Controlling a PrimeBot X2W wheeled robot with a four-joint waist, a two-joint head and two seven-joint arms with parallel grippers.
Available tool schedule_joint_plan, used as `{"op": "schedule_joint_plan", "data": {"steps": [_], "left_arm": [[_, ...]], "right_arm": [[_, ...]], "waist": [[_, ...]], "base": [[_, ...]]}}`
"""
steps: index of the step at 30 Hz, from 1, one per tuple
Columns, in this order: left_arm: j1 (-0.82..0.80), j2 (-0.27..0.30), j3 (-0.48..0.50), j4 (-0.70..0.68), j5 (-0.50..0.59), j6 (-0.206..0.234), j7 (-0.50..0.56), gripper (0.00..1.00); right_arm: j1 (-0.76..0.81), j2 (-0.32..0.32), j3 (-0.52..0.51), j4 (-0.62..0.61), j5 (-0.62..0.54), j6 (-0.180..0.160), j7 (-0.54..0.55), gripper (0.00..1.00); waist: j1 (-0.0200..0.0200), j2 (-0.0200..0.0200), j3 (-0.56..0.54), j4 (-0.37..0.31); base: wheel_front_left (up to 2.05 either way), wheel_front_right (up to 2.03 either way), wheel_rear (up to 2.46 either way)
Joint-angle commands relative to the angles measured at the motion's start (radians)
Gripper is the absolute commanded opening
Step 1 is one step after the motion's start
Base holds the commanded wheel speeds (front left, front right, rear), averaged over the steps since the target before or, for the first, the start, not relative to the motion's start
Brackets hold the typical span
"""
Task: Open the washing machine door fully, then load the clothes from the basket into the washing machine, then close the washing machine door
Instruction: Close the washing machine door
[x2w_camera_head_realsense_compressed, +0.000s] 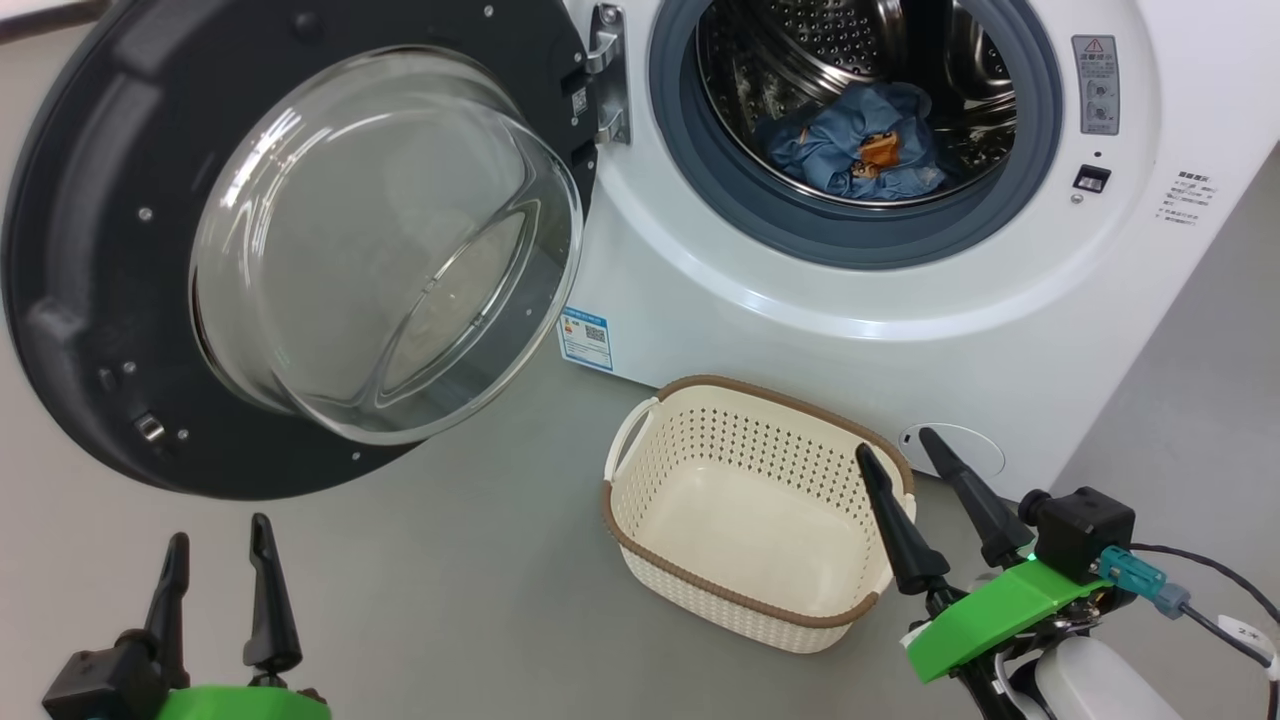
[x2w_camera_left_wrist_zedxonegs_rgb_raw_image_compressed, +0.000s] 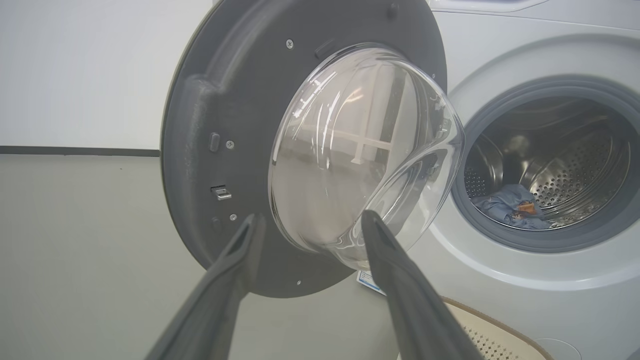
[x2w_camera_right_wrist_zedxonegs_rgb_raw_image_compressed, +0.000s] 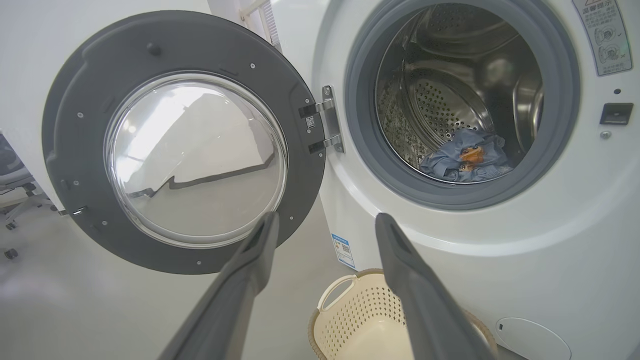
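Swung wide across the upper left of the head frame: door (x2w_camera_head_realsense_compressed: 90, 250), hung on a hinge (x2w_camera_head_realsense_compressed: 607, 75) to the washer (x2w_camera_head_realsense_compressed: 760, 300) at top centre. Heaped low in the drum (x2w_camera_head_realsense_compressed: 800, 40), upper right of centre: clothes (x2w_camera_head_realsense_compressed: 860, 145), soft and already loaded. Standing bare on the floor (x2w_camera_head_realsense_compressed: 480, 600), lower centre: basket (x2w_camera_head_realsense_compressed: 740, 440). Spread open and gripping nothing, lower left: left claw (x2w_camera_head_realsense_compressed: 220, 532). Likewise open and empty, lower right, just beside the basket: right claw (x2w_camera_head_realsense_compressed: 897, 442). Loading judged done; closing left to do. Door likely stiff, fairly heavy, swinging only on the hinge; glass bulge (x2w_camera_head_realsense_compressed: 400, 250) probably slick. Best pushed flat on the dark frame at far left, near the latch (x2w_camera_head_realsense_compressed: 148, 428).
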Motion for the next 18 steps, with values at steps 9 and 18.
{"op": "schedule_joint_plan", "data": {"steps": [9, 18], "left_arm": [[-0.008, 0.041, 0.029, -0.043, -0.012, 0.006, -0.003, 0.32], [-0.066, 0.093, 0.045, -0.114, -0.039, -0.014, 0.027, 0.00]], "right_arm": [[-0.015, -0.008, 0.027, -0.025, 0.010, 0.005, -0.008, 1.00], [-0.013, -0.007, 0.022, -0.026, 0.009, 0.005, -0.008, 1.00]], "waist": [[0.0000, 0.0000, -0.003, -0.021], [0.0000, 0.0000, -0.004, -0.048]], "base": [[0.00, 0.00, 0.00], [0.00, 0.00, 0.00]]}}
